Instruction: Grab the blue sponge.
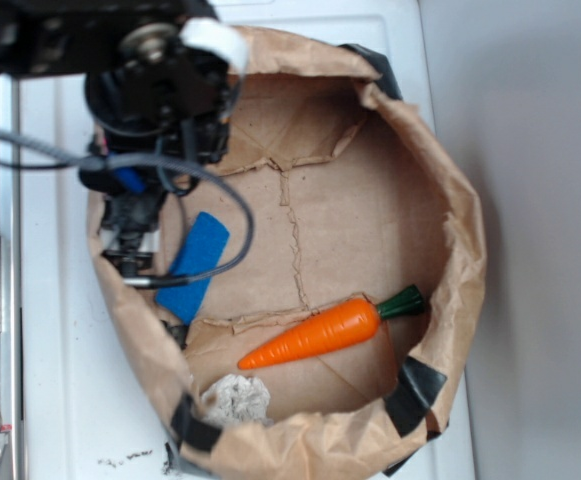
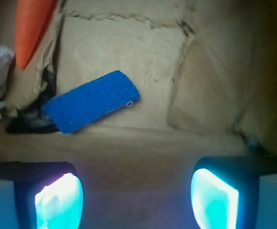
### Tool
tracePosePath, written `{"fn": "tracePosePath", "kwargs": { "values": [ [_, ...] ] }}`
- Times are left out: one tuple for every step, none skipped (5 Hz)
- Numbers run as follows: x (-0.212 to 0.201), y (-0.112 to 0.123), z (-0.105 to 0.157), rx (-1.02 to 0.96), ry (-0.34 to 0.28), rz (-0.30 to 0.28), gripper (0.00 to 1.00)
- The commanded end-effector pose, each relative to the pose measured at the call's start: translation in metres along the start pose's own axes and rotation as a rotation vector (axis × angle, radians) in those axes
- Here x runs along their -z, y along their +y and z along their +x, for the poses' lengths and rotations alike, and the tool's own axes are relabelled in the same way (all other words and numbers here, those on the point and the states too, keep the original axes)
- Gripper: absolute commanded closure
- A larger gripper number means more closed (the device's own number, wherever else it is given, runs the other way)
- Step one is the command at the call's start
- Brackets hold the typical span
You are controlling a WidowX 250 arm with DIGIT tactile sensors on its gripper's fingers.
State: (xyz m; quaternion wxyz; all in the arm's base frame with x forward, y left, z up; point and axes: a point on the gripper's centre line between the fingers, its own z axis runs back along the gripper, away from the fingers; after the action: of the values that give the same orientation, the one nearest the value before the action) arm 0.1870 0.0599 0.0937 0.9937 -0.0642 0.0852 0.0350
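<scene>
1. Exterior view: the flat bright-blue rectangular sponge [image 1: 196, 265] lies on the brown paper-lined basin [image 1: 370, 200] floor, beside the black tool [image 1: 130, 245].
2. Wrist view: the tool [image 2: 136, 193] is spread wide and empty; the sponge [image 2: 91, 101] lies ahead, skewed. Descending unaligned risks pinching a corner.
</scene>
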Motion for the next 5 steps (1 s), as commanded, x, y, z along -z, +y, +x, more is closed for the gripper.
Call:
{"fn": "tracePosePath", "kwargs": {
  "values": [
    [0.004, -0.007, 0.023, -0.374, -0.026, -0.085, 0.00],
    [0.007, -0.013, 0.029, -0.480, -0.105, -0.097, 0.00],
    [0.016, -0.015, 0.032, -0.556, -0.096, -0.092, 0.00],
    [0.034, -0.019, 0.036, -0.526, -0.135, -0.088, 0.00],
    [0.050, -0.028, 0.042, -0.517, -0.153, -0.056, 0.00]
  ]
}}
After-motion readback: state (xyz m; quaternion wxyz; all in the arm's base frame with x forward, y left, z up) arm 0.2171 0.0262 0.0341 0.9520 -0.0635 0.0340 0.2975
